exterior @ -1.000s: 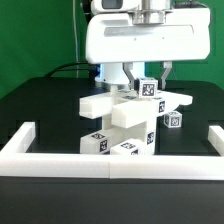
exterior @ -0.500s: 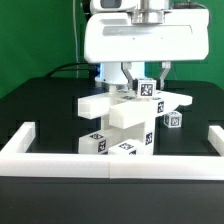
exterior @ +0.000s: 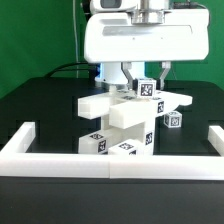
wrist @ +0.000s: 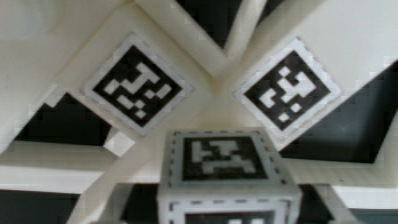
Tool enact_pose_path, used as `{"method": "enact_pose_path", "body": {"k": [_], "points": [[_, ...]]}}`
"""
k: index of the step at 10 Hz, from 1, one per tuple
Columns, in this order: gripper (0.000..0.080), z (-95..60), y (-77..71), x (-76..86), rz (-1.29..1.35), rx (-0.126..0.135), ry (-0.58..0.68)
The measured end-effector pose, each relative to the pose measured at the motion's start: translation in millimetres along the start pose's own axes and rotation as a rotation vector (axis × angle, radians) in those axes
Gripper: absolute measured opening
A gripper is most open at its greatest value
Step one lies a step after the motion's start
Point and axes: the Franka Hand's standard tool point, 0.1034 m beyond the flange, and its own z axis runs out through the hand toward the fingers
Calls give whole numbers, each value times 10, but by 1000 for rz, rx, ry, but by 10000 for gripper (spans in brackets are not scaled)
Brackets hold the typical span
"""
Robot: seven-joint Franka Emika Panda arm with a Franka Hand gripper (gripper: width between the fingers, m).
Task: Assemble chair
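Hiding most of the pincer (exterior: 146,80), the arm's broad white housing (exterior: 140,40) fills the top of the exterior view, so only two grey fingers (exterior: 128,76) show beneath it. Their tips are hard to make out. The wrist view is so close that black-and-white tags (wrist: 222,158) on white slanted faces fill it, and the piece edges are cut off. The chair (exterior: 125,115) sits as a stack of blocky parts mid-bench (exterior: 40,100), inside the white rail (exterior: 110,163). Nothing has shifted since the earlier frames; arm and parts stand as before. The arm reaches straight down over the stack, its pincer about half open, gripping, as far as shows, the small tagged cube (exterior: 148,90) at the chair's top.
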Motion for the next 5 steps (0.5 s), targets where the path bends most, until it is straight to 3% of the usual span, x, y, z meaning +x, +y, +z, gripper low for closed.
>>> {"method": "enact_pose_path", "body": {"k": [3, 5], "points": [[287, 0, 0, 0, 48, 0, 0], [287, 0, -1, 0, 229, 1, 0]]}}
